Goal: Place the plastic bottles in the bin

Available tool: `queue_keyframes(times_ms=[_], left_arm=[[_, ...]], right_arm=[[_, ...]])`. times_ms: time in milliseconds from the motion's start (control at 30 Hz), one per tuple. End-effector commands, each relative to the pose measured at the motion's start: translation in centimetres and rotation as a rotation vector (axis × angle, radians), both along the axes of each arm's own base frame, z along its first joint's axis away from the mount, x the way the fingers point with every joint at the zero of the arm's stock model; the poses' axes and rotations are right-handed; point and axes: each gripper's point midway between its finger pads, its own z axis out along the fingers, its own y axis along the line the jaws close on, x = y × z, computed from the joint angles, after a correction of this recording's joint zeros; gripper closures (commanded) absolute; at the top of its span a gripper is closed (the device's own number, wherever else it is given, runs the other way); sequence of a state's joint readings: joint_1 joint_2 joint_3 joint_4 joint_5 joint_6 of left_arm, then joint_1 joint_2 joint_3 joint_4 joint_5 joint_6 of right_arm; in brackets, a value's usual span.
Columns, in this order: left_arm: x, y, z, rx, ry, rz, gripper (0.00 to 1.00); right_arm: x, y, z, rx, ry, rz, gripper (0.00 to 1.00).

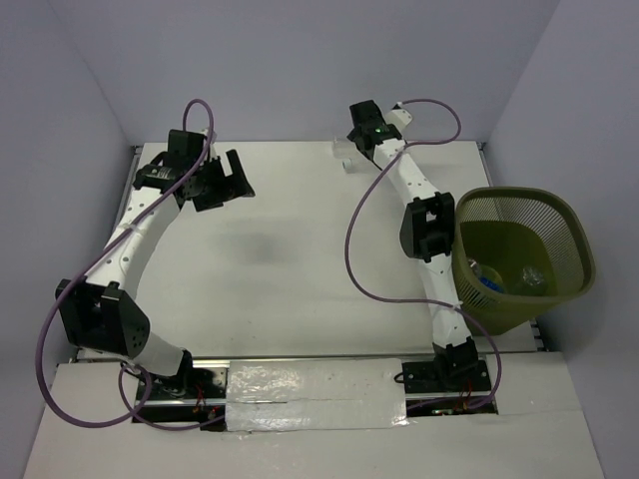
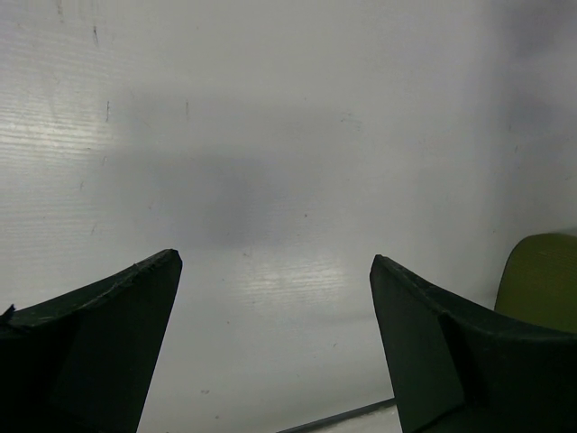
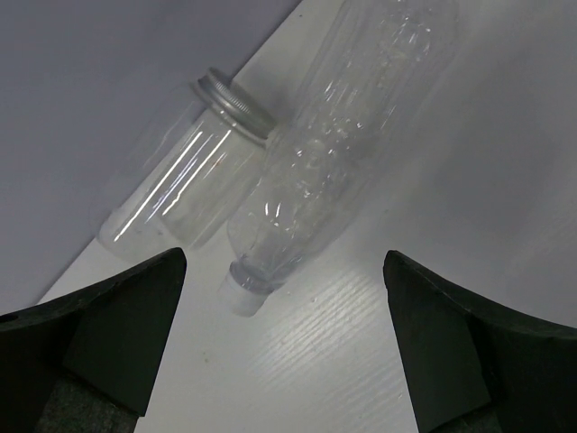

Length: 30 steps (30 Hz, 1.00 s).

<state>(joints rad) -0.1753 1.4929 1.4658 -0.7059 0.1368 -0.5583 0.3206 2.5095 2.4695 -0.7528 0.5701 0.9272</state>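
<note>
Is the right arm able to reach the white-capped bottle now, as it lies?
Probably yes. The right pincer is open, and the white-capped bottle lies just ahead of it, cap toward it, with only bare table between. The silver-capped bottle beside it, at the wall, may crowd the grasp.

Clear glossy plastic bottle (image 3: 343,153), olive mesh bin (image 1: 491,304), matt white table (image 1: 290,249)

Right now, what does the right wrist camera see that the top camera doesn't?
Only the right wrist view clearly shows a white-capped bottle and a silver-capped bottle lying by the back wall. Only the top view shows the green bin with bottles in it, plus the left gripper, open over bare table. Both show the white table and the open right gripper.
</note>
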Motion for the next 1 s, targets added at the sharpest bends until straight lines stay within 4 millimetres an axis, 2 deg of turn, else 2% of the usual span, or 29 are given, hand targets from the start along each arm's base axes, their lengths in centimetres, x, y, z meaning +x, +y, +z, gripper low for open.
queue_keyframes(times_ms=[0,200,567,967], left_arm=[[1.1,-0.2,0.3,0.003,-0.045,-0.038,0.01],[1.8,-0.4,-0.6,0.006,-0.024,-0.044,0.01],[2.0,-0.6,-1.6,0.003,-0.003,-0.044,0.01],[1.7,-0.6,-1.7,0.003,-0.002,-0.053,0.00]], right_arm=[[1.7,-1.0,0.6,0.019,-0.073,-0.063,0.03],[2.7,-2.1,-0.3,0.020,-0.084,-0.081,0.03],[2.0,-2.8,-3.7,0.034,-0.016,-0.108,0.03],[1.3,-3.1,-4.7,0.072,0.026,-0.116,0.03]])
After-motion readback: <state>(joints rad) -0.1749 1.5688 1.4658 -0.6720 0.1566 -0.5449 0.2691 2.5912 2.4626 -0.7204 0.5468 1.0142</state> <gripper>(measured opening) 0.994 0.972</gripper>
